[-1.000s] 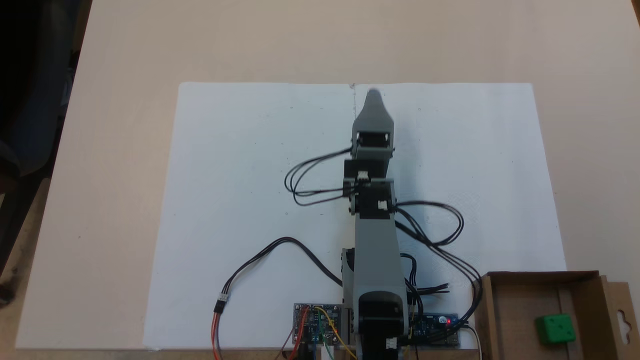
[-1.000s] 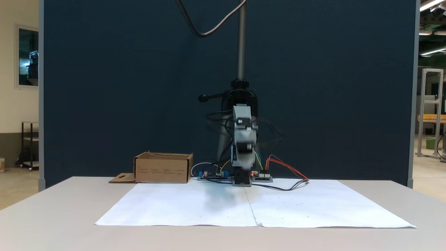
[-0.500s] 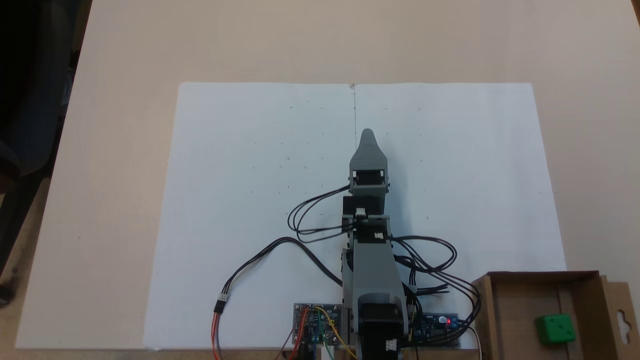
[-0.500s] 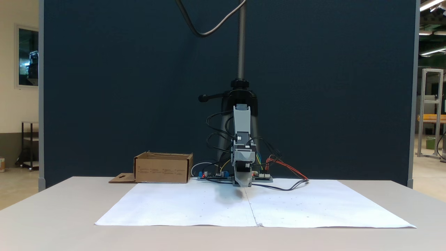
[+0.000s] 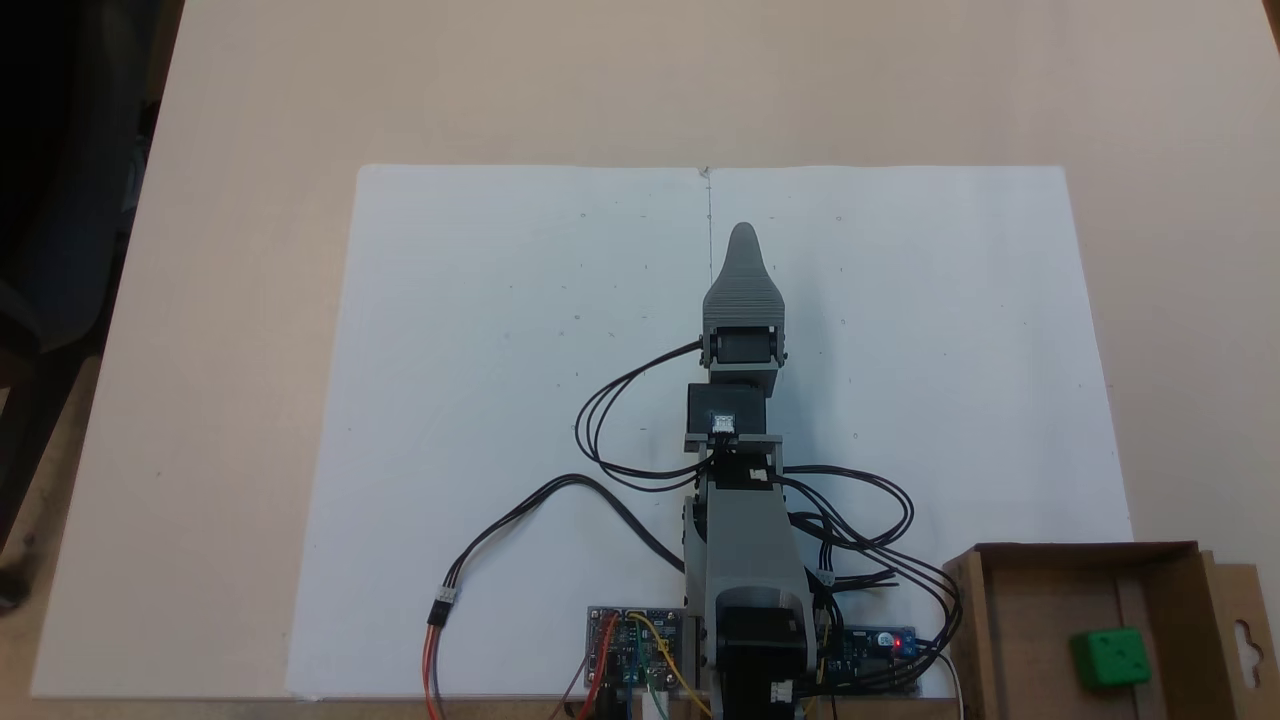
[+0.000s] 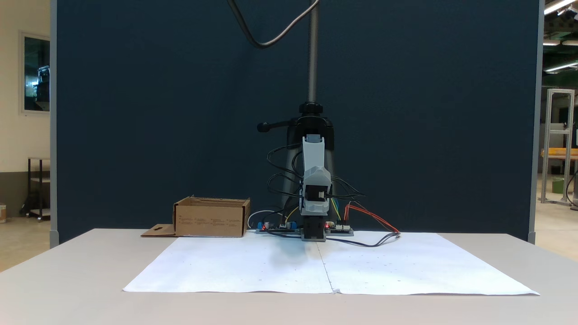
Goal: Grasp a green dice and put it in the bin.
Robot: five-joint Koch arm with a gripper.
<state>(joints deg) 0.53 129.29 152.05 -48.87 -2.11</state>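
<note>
The grey arm is extending from its base at the bottom edge of the table out over the white paper sheet, with the gripper pointing away from the base along the sheet's centre crease. In a fixed view the gripper is hanging above the paper without touching it. The two jaws are lying one behind the other for both cameras, so whether they are parted or closed cannot be told; nothing is visible between them. The green dice is lying inside the bin, on the floor of the box, near its flap side and well apart from the gripper. The bin is standing over the sheet's corner, to the right of the arm base in a fixed view and to the left of it in the other. Black cables are looping off the arm on both sides, and circuit boards are lying flat beside the base, one showing a red light.
</note>
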